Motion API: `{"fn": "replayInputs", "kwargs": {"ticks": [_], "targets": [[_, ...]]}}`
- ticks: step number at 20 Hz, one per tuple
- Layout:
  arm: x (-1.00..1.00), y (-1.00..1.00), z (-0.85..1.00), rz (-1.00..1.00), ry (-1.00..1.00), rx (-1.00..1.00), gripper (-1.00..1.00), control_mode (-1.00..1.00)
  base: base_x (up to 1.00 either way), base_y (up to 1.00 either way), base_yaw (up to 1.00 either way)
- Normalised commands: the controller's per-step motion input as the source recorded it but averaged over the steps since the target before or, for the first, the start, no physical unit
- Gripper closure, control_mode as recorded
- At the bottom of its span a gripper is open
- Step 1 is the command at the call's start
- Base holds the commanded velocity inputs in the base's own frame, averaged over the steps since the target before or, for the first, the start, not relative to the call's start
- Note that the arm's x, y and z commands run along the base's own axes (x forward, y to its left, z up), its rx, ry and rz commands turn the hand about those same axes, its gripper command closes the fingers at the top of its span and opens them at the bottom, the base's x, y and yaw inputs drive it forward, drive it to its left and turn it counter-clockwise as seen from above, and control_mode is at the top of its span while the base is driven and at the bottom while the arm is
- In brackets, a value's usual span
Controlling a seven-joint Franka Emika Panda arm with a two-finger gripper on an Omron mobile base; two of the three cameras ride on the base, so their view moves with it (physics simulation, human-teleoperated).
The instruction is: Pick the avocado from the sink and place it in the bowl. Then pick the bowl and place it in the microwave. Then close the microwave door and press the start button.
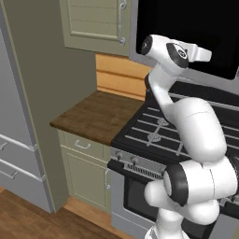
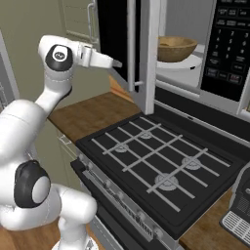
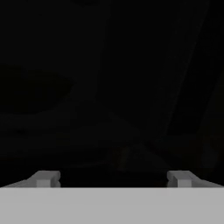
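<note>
The bowl (image 2: 177,48) sits on the turntable inside the microwave (image 2: 205,53). The gripper (image 2: 116,63), jaws spread and empty, presses toward the microwave door (image 2: 141,53), probably to swing it shut.

The wooden bowl (image 2: 176,48) sits upright on the white turntable plate (image 2: 191,63) inside the microwave (image 2: 229,53) (pale grey cavity, black keypad panel at right). The microwave door (image 2: 146,53) stands open, swung outward to the left, its black glass window (image 1: 186,32) facing the arm.
</note>
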Motion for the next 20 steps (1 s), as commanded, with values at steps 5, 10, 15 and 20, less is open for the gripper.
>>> {"fn": "replayInputs", "kwargs": {"ticks": [5,10,15,20], "targets": [[0.5,-0.58,-0.01,0.11,-0.22,0.25,-1.0,-1.0,0.0,0.0,0.0],[0.55,-0.36,0.0,0.04,-0.16,0.18,-1.0,-1.0,0.0,0.0,0.0],[0.61,-0.45,0.0,0.0,-0.11,0.15,-1.0,-1.0,0.0,0.0,0.0],[0.58,-0.42,-0.1,0.0,-0.18,0.12,-1.0,-1.0,0.0,0.0,0.0]]}}
